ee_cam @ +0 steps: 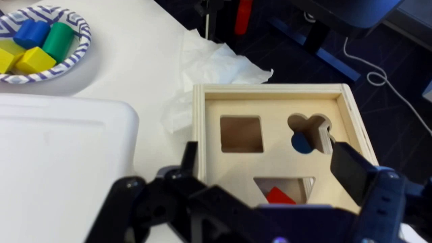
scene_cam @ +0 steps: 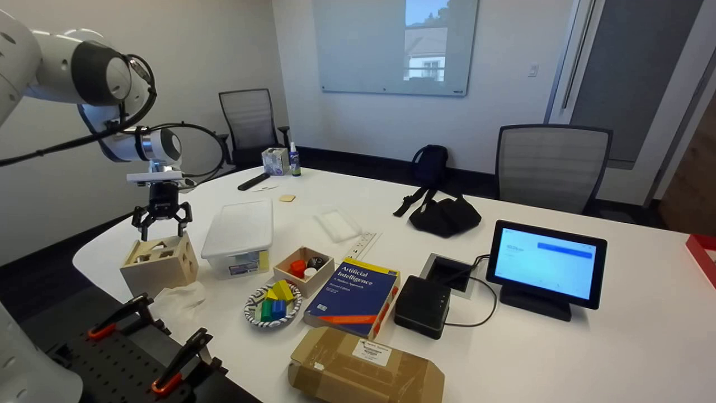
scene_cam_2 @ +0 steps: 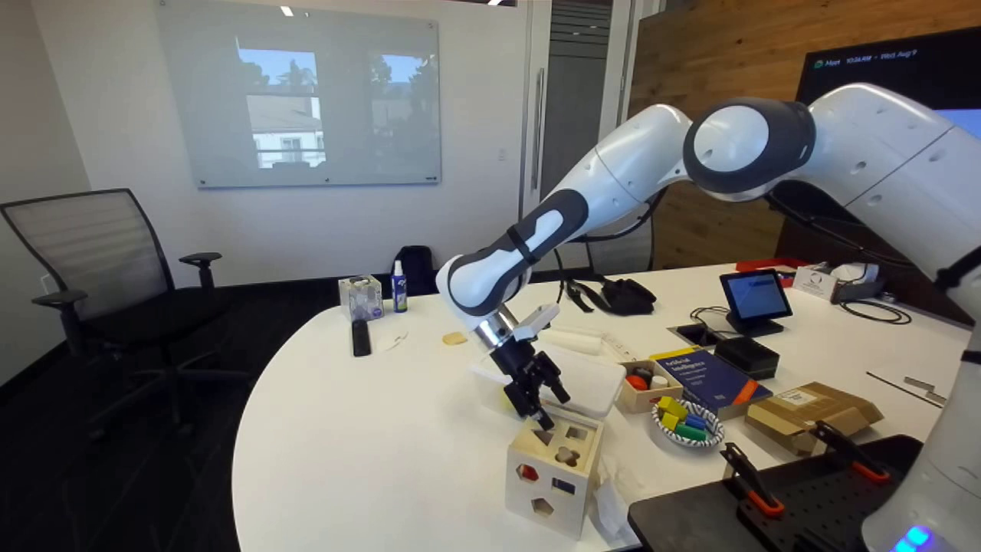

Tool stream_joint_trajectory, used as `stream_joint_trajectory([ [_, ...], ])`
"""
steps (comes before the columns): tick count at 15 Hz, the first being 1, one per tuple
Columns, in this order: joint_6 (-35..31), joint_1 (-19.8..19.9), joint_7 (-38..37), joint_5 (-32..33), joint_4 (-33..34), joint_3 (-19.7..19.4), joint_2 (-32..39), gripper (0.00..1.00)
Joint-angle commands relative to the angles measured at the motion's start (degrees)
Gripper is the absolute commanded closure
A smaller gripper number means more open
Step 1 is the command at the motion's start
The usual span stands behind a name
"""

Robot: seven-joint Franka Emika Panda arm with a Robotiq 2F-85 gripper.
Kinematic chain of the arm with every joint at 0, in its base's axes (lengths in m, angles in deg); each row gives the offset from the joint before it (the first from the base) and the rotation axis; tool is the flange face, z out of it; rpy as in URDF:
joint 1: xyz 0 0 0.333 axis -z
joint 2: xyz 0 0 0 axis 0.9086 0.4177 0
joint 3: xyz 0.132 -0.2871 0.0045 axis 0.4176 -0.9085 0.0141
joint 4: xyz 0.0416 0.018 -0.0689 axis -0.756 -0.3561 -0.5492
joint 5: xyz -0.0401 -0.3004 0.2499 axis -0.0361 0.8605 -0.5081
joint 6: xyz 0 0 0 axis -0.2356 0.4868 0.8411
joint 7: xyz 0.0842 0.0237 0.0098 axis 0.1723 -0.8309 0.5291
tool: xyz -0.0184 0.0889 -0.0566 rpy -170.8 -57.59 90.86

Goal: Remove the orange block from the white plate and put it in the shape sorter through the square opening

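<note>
Drop looked done, unverified: black two-finger gripper hung fingers-apart, empty, above light-wood cubic shape sorter; couldn't spot orange block anywhere, zigzag-rimmed round white plate included; retreat likely left.

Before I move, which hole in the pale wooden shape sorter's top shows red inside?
The triangular hole, lowest in the wrist view; the cloverleaf hole shows blue, the square hole neither.

One shape sorter, one book, two clamps.
</note>
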Motion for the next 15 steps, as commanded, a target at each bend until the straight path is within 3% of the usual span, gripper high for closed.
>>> stream_joint_trajectory([
  [1,-8.56,2.15,-2.64,-1.98,-8.87,0.1,-9.79,0.0],
  [9,-29.98,6.08,-8.86,-1.82,-29.46,-1.19,-31.13,0.0],
  [13,-33.46,6.26,-7.63,0.79,-34.05,-1.39,-35.74,0.0],
  [14,-30.83,6.32,-7.37,-0.61,-29.55,-1.16,-31.94,0.0],
  [15,-30.96,6.34,-7.38,-0.49,-30.14,-1.12,-32.57,0.0],
])
